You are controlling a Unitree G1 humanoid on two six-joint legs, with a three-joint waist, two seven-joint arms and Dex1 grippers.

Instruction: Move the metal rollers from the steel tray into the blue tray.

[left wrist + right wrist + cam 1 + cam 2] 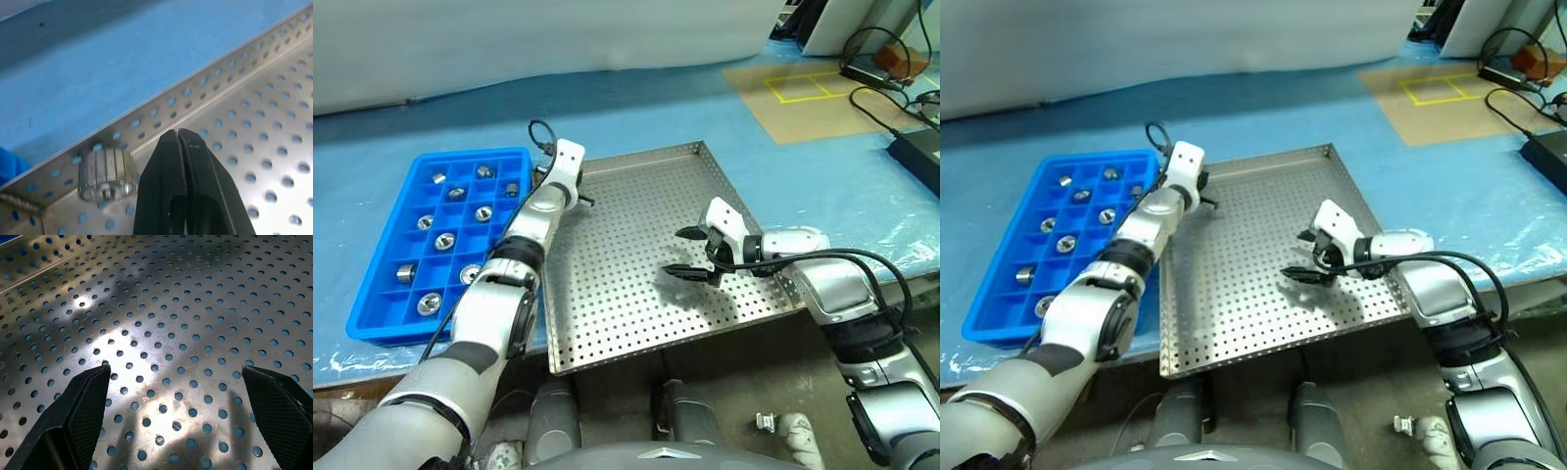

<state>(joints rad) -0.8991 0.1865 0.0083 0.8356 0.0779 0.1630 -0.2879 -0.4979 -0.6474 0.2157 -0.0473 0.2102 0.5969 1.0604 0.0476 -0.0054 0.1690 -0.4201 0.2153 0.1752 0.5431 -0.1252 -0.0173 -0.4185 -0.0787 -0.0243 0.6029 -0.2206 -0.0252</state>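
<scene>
1. I see the steel tray [636,284] centre on the table [460,108], with the blue tray [386,323] just beside its left edge.
2. Rollers [443,240] sit in separate compartments of the blue tray, about 10 visible, 1 per cell.
3. 1 roller [106,175] lies inside the steel tray, against the rim in its far-left corner.
4. Left gripper [589,202] is over that far-left corner, just beside the roller.
5. Right gripper [695,255] is over the steel tray's middle, just right of centre.
6. Cables and a box [922,152] lie far right, behind the steel tray.
</scene>
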